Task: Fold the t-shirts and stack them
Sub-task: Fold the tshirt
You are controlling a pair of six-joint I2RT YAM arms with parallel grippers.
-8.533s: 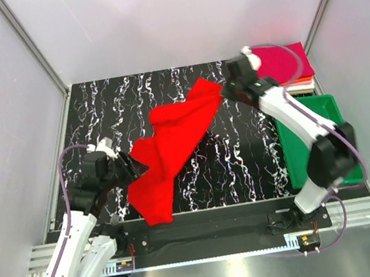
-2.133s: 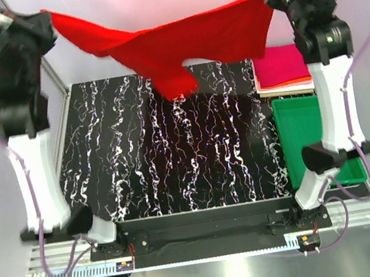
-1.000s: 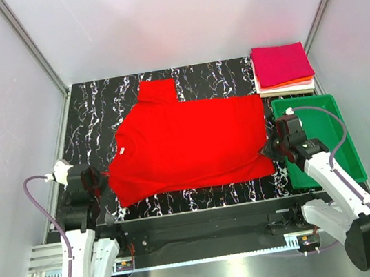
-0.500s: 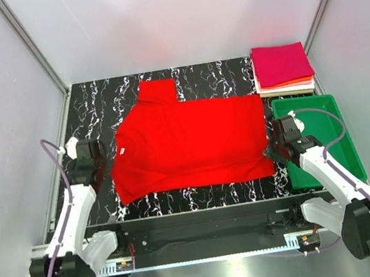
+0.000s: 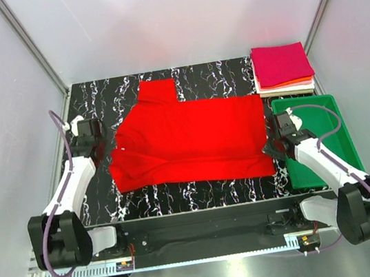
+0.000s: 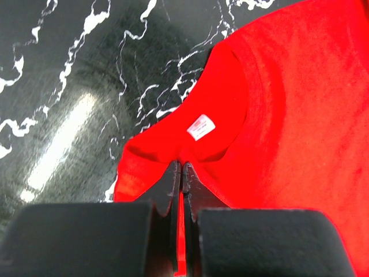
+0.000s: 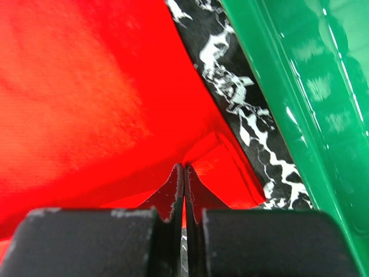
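The red t-shirt (image 5: 192, 137) lies spread on the black, white-veined tabletop (image 5: 95, 99), with its collar (image 6: 230, 104) to the left and its hem to the right, near the green tray (image 5: 304, 99). The left gripper (image 6: 180, 173) has its jaws pressed together on a thin pinch of cloth just beside the collar, below the white label (image 6: 201, 127). The right gripper (image 7: 184, 173) has its jaws closed in the same way on the near hem corner, which stands up in a small peak.

I judge this to be the spreading out of the shirt, before any fold. Next, both arms must let go of the near edge, so that the shirt stays spread out. The cloth looks soft, matte and limp. The tray looks hard and glossy. The stack of folded shirts (image 5: 282, 68) waits at the far right corner, with neat square edges.
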